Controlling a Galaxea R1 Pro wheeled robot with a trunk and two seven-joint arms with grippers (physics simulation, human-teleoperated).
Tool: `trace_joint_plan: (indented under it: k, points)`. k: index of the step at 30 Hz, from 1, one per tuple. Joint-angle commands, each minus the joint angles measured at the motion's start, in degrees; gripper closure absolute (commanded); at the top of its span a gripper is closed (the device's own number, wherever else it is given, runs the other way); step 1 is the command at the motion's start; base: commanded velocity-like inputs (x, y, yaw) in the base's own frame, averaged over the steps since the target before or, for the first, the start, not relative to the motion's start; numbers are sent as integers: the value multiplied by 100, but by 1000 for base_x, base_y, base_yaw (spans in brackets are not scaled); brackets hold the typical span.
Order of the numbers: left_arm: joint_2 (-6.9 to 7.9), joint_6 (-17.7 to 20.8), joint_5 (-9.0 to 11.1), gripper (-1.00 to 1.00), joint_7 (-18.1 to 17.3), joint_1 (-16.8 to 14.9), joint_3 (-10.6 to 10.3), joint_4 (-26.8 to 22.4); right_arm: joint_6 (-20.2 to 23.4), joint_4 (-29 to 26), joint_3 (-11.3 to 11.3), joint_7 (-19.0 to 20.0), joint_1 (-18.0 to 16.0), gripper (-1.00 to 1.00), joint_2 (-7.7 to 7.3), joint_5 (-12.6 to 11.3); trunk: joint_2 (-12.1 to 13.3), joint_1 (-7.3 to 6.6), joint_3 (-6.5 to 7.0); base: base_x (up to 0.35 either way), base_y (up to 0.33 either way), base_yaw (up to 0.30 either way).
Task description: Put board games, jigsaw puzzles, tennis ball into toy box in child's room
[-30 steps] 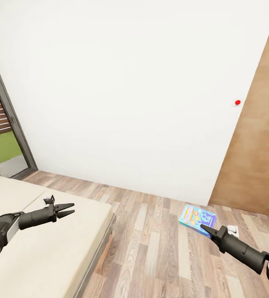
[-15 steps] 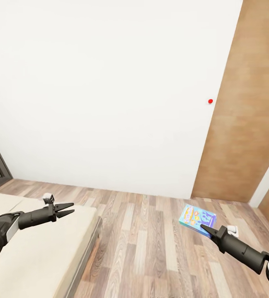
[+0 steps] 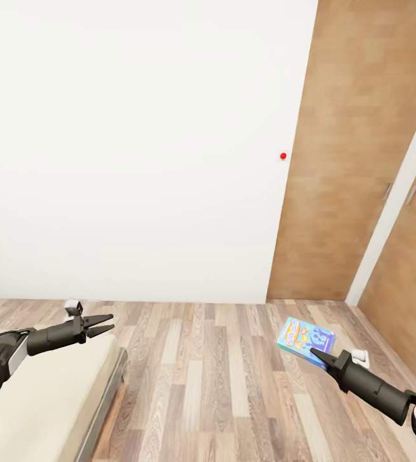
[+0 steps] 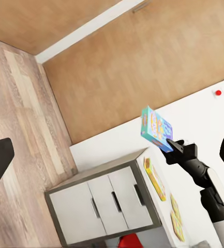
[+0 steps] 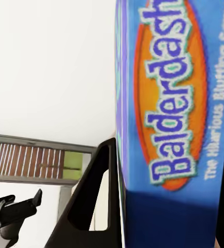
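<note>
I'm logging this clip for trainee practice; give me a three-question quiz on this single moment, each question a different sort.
1. True or false: the right gripper is shut on the flat blue printed cardboard game box.
2. Multiple choice: the left gripper is (A) clamped on a ball, (B) open and holding nothing, (C) pressed flat on the floor.
3. Fill in: the game name printed on the box in the right wrist view is ____.

Key
1. True; in the right wrist view a dark finger lies against the box's side.
2. B; its fingers are spread above the edge of the beige mattress.
3. Balderdash.
</note>
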Motion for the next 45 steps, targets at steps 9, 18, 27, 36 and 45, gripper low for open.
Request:
trace_joint_plan:
  k: [9,18,27,36,45]
  points:
    - [11,60,-6,-100,-34,-4,5,-2,18,1,-7,57,-9,100,3,11,-12,3,-12,4,-5,-282]
    - [12,60,-6,-100,-30,-2,3,1,16,-19,-10,59,-9,100,5,12,-12,3,-21,0,0,-93]
    - [4,60,-6,-100,-34,-3,-3,1,26,-9,-17,74,-9,100,-1,11,-12,3,-70,-17,6,-193]
    - [-11,60,-6,-100,-19,-1,-6,4,26,-1,-17,67,-9,100,-2,11,-12,3,-124,-70,54,-214]
    - [-2,60,-6,-100,-16,-1,-5,7,26,44,-26,88,-10,100,-2,10,-12,3,-179,-2,2,-214]
